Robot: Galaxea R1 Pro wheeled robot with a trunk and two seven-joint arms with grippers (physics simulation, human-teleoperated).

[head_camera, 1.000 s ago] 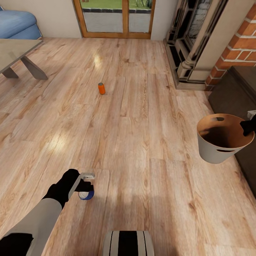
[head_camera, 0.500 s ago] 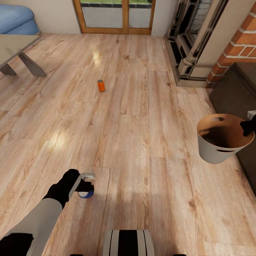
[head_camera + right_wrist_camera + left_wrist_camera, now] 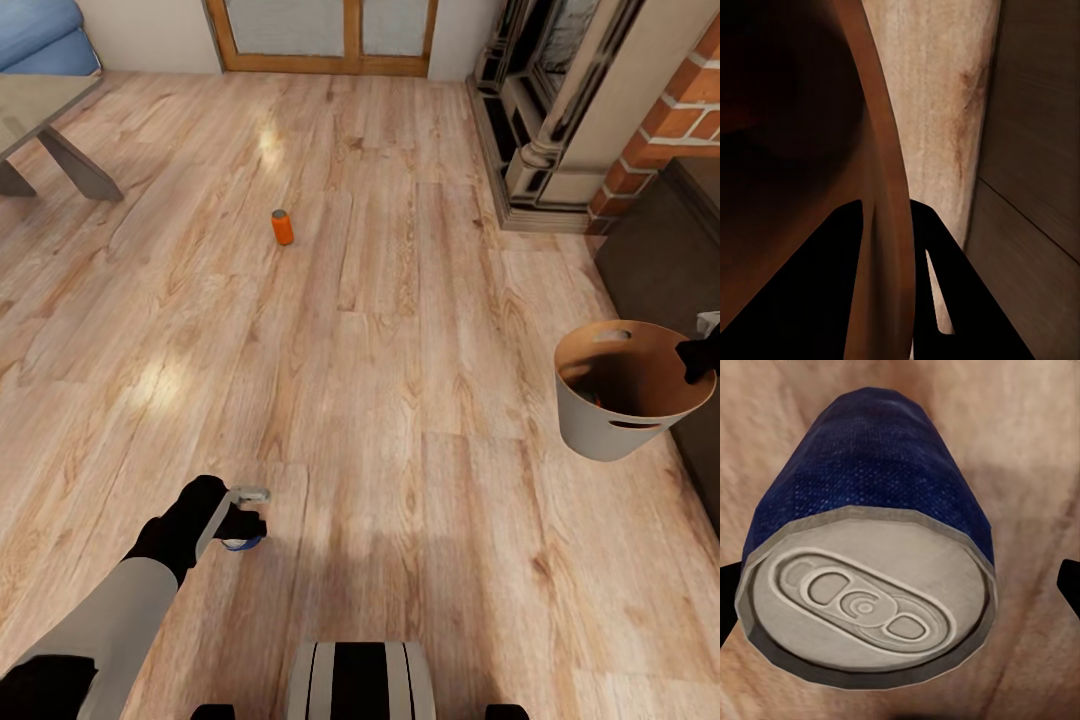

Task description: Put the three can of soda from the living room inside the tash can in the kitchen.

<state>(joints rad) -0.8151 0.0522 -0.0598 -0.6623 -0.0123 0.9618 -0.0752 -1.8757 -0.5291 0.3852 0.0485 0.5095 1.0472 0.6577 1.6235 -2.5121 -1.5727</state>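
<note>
left gripper (image 3: 243, 522) open around blue can (image 3: 870, 577) | right gripper (image 3: 886, 225) pinching trash can (image 3: 590, 425) rim, carried | orange can (image 3: 283, 227) mid-floor, uncollected | kitchen trip left

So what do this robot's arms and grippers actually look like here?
The left arm has a pale grey forearm shell ending in a black wrist, with a light grey finger on the left gripper. The right gripper is black with a pale tip; its fingers appear as flat black tapered blades.

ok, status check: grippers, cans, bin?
Left gripper over blue can, grip unconfirmed. Right gripper clamped on bin rim. Orange can upright on floor ahead. Path clear.
</note>
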